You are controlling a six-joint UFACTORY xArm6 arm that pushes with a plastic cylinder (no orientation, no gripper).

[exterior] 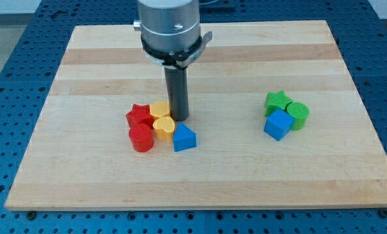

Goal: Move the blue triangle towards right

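Nearest the view's bottom in the left cluster: the red plastic cylinder [140,138] and, to its right, the blue plastic triangle [184,138], which lies left of the wooden board's [349,182] centre. The yellow plastic heart-shaped block [164,127] sits between them, touching the triangle's left side. My tip [179,118] rests on the board just above the blue triangle — slightly to its upper left, very near or touching it; contact cannot be confirmed. The arm ends in a plain dark rod, with no fingers to spread or close. Behind: the red plastic star [139,115] and a yellow plastic block [159,109], shape unclear, just left of the rod. Well apart at the view's right — blue plastic cube [278,124], green plastic cylinder [298,115], green plastic star [278,101], clustered together.
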